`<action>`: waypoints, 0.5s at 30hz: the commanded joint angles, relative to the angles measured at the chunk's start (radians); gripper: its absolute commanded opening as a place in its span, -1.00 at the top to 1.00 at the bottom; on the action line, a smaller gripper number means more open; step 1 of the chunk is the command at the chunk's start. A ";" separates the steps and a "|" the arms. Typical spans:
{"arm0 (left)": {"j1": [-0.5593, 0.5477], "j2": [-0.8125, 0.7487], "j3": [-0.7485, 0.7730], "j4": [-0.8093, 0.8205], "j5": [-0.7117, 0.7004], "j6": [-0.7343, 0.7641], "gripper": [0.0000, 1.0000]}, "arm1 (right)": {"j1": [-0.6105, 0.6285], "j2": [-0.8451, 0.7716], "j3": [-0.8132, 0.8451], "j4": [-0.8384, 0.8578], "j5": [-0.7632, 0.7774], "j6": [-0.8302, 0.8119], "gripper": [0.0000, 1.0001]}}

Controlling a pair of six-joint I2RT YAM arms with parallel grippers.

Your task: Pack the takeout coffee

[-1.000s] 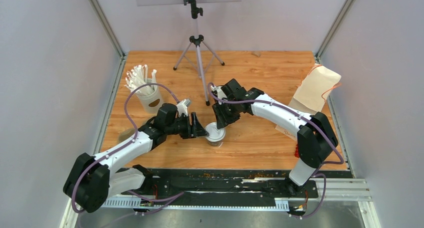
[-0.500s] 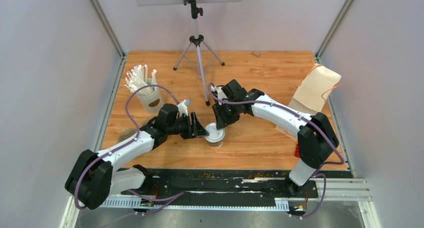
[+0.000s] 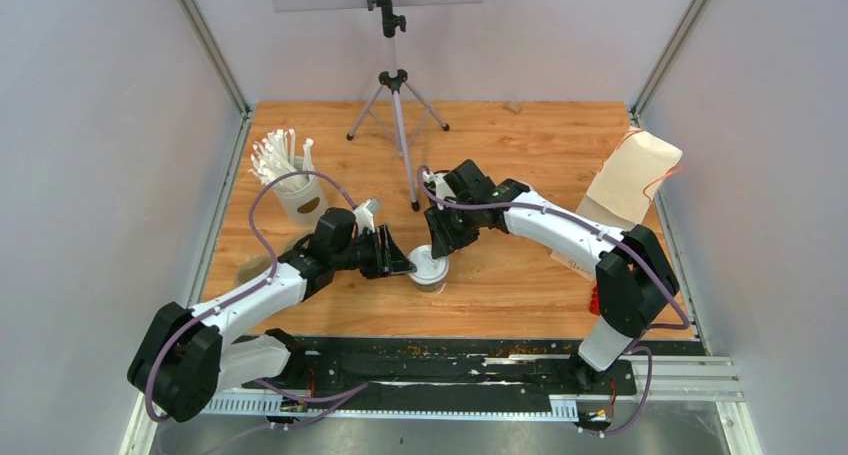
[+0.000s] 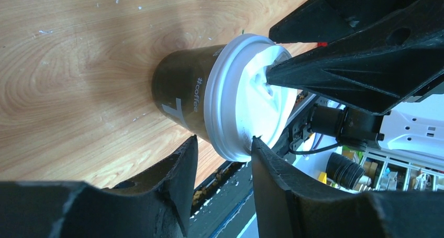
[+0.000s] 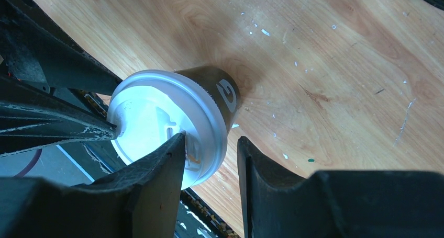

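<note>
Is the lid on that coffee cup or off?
On. The white lid sits over the mouth of the black cup; whether it's snapped tight, cannot tell.

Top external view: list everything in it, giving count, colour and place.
coffee cup: one, black with white lid, front centre of the table
straw cup: one, white, holding white straws, table left
paper bag: one, tan, table right edge
tripod: one, grey and black, table rear
brown item: one, table left edge, partly hidden
table: one, wood
left gripper: black, partly open, astride the lid rim
right gripper: black, partly open, astride the lid rim
</note>
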 commanded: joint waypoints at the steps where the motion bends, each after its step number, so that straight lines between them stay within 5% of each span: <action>1: 0.002 0.013 0.006 -0.088 -0.070 0.034 0.05 | 0.005 0.001 -0.047 0.003 0.039 -0.009 0.17; 15: 0.003 0.025 -0.014 -0.181 -0.138 0.066 0.18 | -0.003 -0.003 -0.097 0.034 0.036 -0.006 0.18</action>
